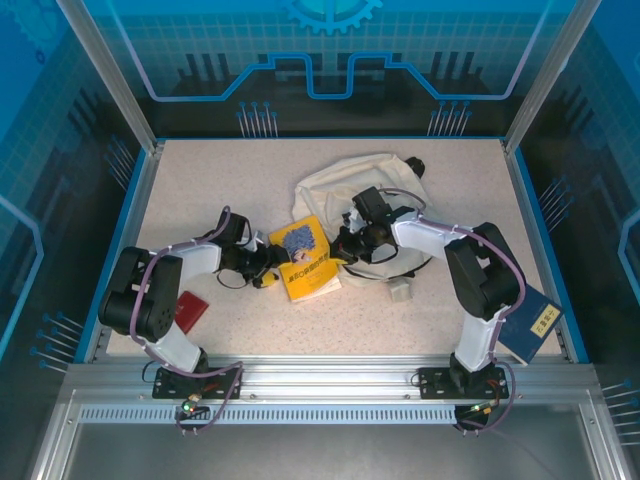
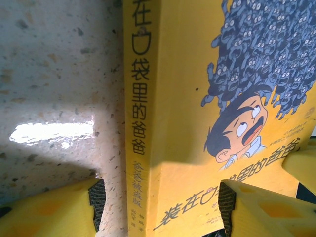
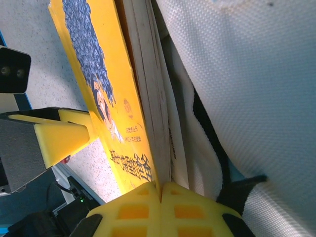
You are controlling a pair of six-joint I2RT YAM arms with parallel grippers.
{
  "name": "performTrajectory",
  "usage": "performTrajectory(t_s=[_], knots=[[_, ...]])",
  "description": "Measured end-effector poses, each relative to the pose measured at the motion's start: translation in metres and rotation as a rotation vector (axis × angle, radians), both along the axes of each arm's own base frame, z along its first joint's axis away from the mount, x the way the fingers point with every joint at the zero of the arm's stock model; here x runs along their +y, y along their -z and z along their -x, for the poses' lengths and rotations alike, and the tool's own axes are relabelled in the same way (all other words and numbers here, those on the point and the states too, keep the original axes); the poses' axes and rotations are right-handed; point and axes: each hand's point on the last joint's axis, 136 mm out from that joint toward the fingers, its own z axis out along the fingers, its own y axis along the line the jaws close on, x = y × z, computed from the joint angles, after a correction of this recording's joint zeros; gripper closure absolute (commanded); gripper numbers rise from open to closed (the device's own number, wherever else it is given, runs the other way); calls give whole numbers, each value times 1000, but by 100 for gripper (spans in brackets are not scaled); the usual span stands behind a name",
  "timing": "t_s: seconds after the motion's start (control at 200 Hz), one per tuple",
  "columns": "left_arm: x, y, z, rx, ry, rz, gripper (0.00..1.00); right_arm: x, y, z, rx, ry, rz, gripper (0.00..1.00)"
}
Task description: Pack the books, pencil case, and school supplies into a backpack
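since the left hand (image 2: 160,201) stands released with its fingers wide, what matters close in is what lies between them: the spine of the yellow book (image 2: 197,98) runs straight ahead from the hand, with one finger over bare desk (image 2: 54,74) to the outer side and the other over the cover. the book's long axis thus points away from this hand, so closing would, i judge, bring the fingers in across the spine. whether they touch the book i cannot tell.

the spine reads 在口袋里的爸爸, its first character cut off, with smaller characters below that i cannot read surely. the cover title reads 装在口袋里的爸爸, beside a cartoon face under a swarm of blue figures.

across the book, at its page edge, the right hand (image 3: 160,190) is clenched. its pads meet with nothing plainly between them, just at the book's lower corner. the pages there look thick enough for a second book beneath. both hands are at the book, one on each long edge.

just beyond the right hand the cream backpack (image 3: 247,74) presses against the pages, so the book's way in lies ahead of the left hand, past the page edge.

far to the outer side of the right hand, by its arm's base, lies the navy book (image 1: 530,322). its pale label is too small to read.
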Motion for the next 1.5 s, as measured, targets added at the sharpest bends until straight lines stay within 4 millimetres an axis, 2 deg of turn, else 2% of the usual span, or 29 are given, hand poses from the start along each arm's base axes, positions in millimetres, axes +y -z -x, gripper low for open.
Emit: performTrajectory(t_s=[0.335,0.42,0.51,0.635,0.835,1.005,1.121,1.341,1.496], knots=[[-11,-2,-9,-19,9,57,50,-2,-2,-3,1,11,-16,97],[-13,-1,-11,-12,1,69,54,-3,-1,-3,3,14,-15,94],[-16,-5,-15,-22,-4,91,56,-4,-2,-4,1,19,-16,84],[-17,-8,-18,-18,-22,112,63,-6,-10,-7,-28,23,-22,67],[-22,-19,-30,-47,-38,137,86,-8,-35,-7,-95,16,-31,35],[-16,-29,-35,-69,-45,85,90,-20,-59,-7,-166,45,4,18],[-6,-57,-35,-128,-51,21,90,-28,-74,-4,-211,79,9,14],[28,-141,-42,-325,-138,-71,90,-37,-88,10,-225,167,-58,9],[28,-193,-48,-447,-215,0,90,-28,-105,8,-246,239,-196,3]])
